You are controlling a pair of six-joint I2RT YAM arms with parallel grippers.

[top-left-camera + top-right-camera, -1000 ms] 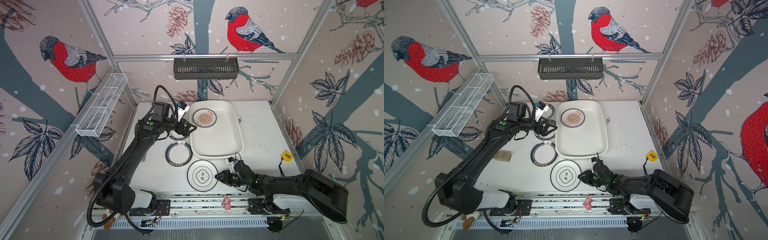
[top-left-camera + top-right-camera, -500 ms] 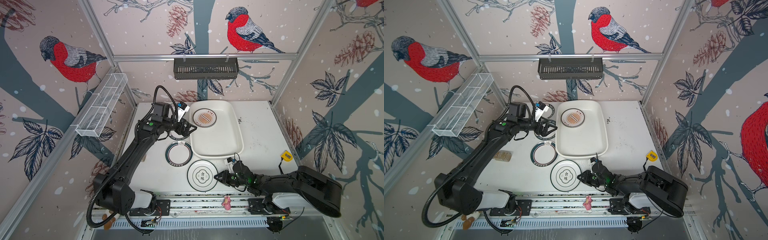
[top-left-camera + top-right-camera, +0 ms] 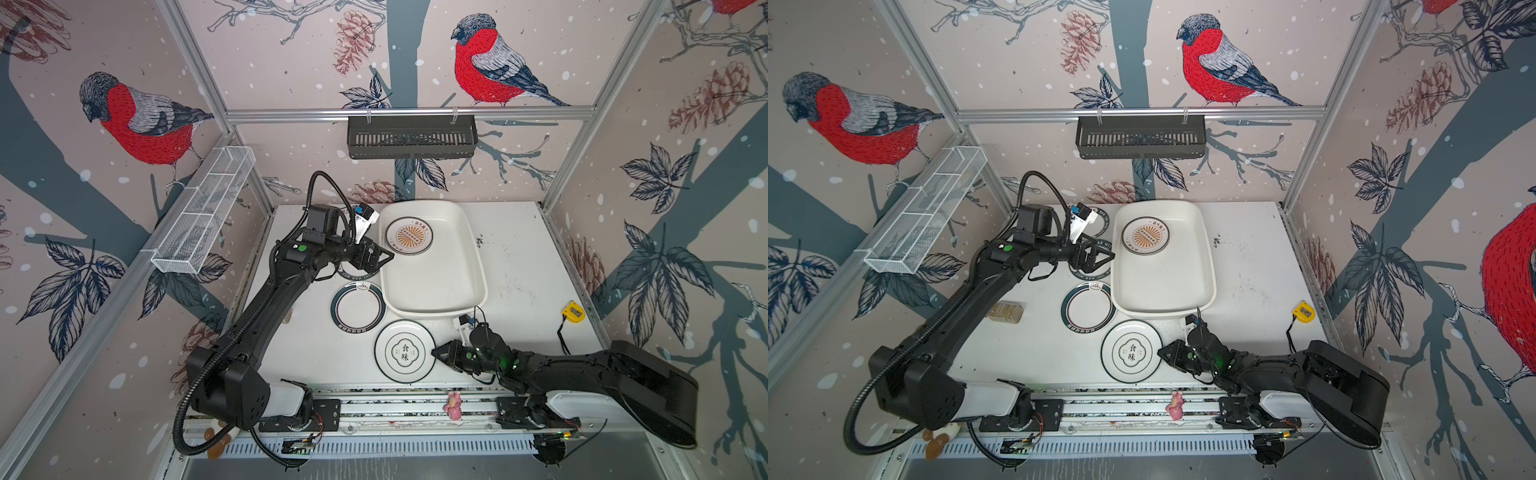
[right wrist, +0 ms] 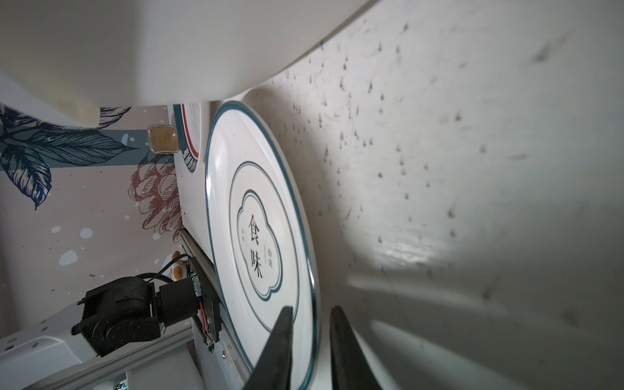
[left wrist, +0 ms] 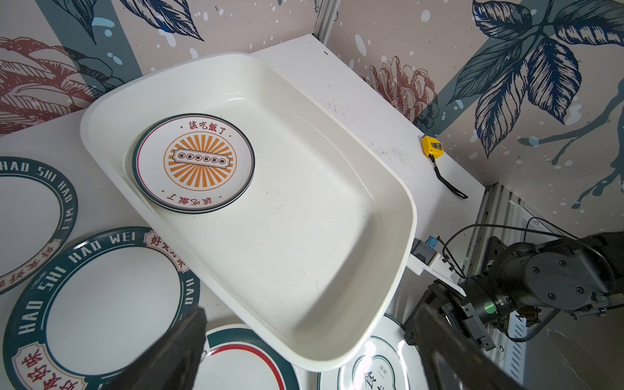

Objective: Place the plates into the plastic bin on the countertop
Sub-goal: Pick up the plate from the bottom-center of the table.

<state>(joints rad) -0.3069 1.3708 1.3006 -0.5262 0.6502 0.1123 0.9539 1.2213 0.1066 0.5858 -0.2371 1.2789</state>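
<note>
White round black-lettered plate [image 3: 405, 351] sits just left of the right gripper [image 3: 435, 353], jaws narrowly straddling its rim; grip uncertain.

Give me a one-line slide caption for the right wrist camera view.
Right gripper straddling the rim of the white plate lying on the speckled countertop beside the plastic bin.

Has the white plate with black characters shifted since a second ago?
No. The white plate lies unchanged beside the near rim of the plastic bin.

Bullfinch-print walls [image 3: 291, 62], black slatted shelf [image 3: 411, 137]
</note>
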